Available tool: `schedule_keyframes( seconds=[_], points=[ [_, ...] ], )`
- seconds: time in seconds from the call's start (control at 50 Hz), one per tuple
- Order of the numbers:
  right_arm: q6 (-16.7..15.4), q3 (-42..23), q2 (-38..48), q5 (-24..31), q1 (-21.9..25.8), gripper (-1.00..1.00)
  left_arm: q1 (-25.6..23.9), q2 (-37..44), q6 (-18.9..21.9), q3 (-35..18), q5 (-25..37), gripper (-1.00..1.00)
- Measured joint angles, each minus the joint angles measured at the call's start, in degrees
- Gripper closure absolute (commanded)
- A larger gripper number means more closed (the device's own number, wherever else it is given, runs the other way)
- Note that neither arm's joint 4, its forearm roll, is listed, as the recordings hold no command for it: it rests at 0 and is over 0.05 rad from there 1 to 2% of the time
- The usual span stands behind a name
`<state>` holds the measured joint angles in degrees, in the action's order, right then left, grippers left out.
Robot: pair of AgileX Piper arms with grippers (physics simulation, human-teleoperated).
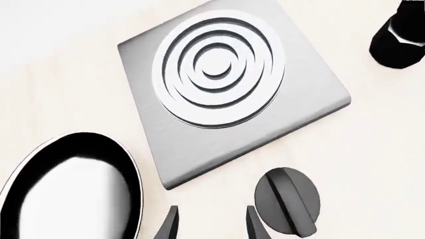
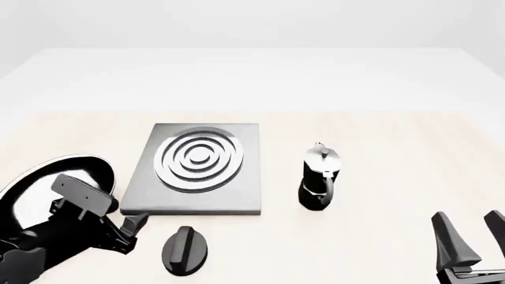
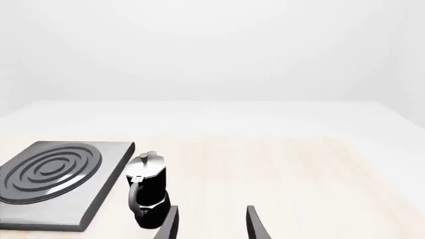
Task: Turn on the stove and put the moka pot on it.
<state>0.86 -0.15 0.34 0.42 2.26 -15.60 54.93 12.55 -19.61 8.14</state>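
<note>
The stove [image 2: 240,192] is a grey square slab with silver concentric rings, left of the table's middle; nothing stands on it. Its round black ridged knob [image 2: 185,250] lies on the table just in front of it. The moka pot [image 2: 320,176] stands upright to the right of the stove, handle toward me. My left gripper [image 2: 132,232] is open, low, just left of the knob, which shows beside one finger in the left wrist view [image 1: 289,200]. My right gripper [image 2: 473,232] is open at the front right, well short of the pot [image 3: 147,191].
A shiny black frying pan [image 2: 55,189] lies left of the stove, partly under my left arm, and fills a corner of the left wrist view [image 1: 73,191]. Bare light wood spreads right of and behind the moka pot.
</note>
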Motion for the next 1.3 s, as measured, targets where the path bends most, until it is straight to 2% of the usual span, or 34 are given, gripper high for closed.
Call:
schedule_keyframes(
  seconds=[0.22,0.78,1.3],
  points=[
    [0.2,-0.01,-0.19,0.24,0.07,-1.0,-1.53,5.13,-0.41,1.83,-1.26,-1.0],
    [0.25,0.06,0.01,-0.01,0.57,-1.0,-9.33,7.36,-4.56,3.47,0.53,-1.0],
    [0.4,0.04,-0.03,-0.02,0.56,-1.0,-15.06,16.7,-6.47,3.14,-7.38,-1.0]
  ],
)
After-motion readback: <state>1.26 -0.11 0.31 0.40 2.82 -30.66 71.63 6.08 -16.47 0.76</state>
